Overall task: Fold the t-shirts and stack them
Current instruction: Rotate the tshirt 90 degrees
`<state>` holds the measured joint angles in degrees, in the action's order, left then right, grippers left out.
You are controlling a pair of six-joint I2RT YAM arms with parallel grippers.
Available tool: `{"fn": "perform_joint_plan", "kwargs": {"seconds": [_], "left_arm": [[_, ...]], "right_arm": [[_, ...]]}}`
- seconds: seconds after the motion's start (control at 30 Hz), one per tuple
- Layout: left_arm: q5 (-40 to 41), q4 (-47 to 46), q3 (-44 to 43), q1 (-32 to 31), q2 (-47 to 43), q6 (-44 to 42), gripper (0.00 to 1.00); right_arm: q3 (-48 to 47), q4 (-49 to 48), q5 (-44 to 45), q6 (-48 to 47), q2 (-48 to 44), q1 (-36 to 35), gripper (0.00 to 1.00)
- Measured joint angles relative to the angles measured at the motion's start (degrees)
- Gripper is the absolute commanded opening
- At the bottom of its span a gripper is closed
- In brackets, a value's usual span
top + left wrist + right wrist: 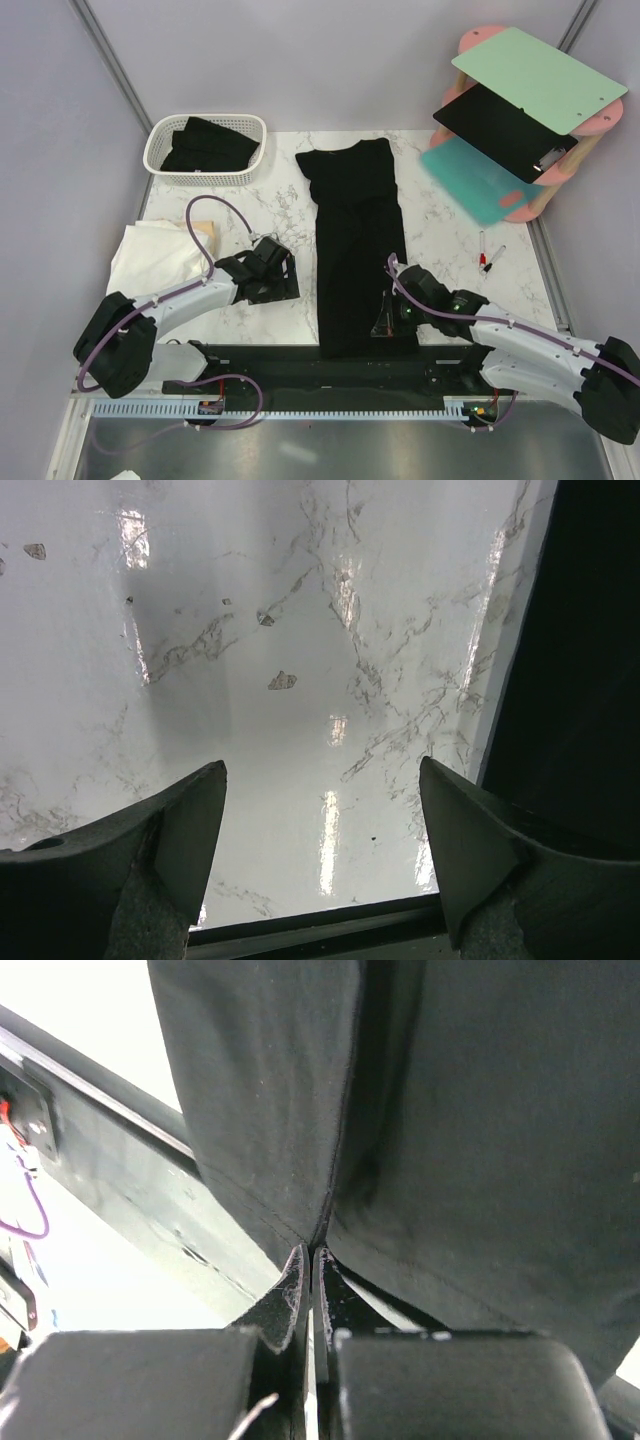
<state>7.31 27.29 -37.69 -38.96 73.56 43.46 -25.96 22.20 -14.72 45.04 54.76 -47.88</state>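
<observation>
**Now clenched on cloth: right end effector at the near hem**

Overhead view: a black t-shirt lies folded into a long narrow strip down the middle of the marble bench, collar at the far end and hem at the near edge. The right end effector sits on its near right corner. The left end effector rests low over bare marble just left of the strip. White and cream t-shirts are piled at the left side. More black shirts lie in the white basket at the far left corner. A rack of flat boards stands at the far right, with two pens near it.

Left wrist view: the left end effector is released, its fingers spread wide with only marble between them. A black surface fills the right edge; it is the folded black t-shirt.

Right wrist view: the right end effector is clenched, its tips pressed together on a fold of the black t-shirt, and a crease runs up from the pinch. A black rail crosses at the left.
</observation>
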Motion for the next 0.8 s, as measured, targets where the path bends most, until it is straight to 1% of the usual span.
{"fn": "perform_joint_plan", "kwargs": {"seconds": [0.1,0.3,0.53,0.6,0.63,0.67,0.73,0.77,0.8], "left_arm": [[0.00,-0.13,0.00,0.00,0.11,0.00,0.84],[0.00,-0.44,0.00,0.00,1.38,0.00,0.84],[0.00,-0.44,0.00,0.00,1.86,0.00,0.84],[-0.02,-0.48,-0.02,0.00,1.86,0.00,0.84],[-0.04,-0.46,0.00,0.00,1.90,0.00,0.84],[-0.09,-0.46,0.00,0.00,1.95,0.00,0.84],[-0.20,-0.48,0.00,-0.02,2.01,0.00,0.84],[-0.31,-0.52,0.00,-0.02,2.08,0.00,0.84],[-0.42,-0.59,0.00,-0.04,2.10,0.00,0.84]], "right_arm": [[1.66,1.44,-0.04,0.68,-1.60,-0.48,0.00],[5.22,3.30,-0.07,2.29,-1.90,-2.12,0.00],[5.57,3.56,0.04,3.30,-1.75,-3.80,0.00],[5.57,3.56,0.09,3.48,-1.70,-4.26,0.07],[5.57,3.58,0.20,3.63,-1.68,-4.44,0.14],[5.57,3.67,0.26,3.72,-1.68,-4.55,0.29],[5.57,4.11,0.63,4.00,-1.79,-4.68,0.43],[5.57,4.55,0.85,4.11,-2.08,-4.76,0.55],[5.55,5.64,1.51,3.76,-2.99,-4.81,0.60]]}}
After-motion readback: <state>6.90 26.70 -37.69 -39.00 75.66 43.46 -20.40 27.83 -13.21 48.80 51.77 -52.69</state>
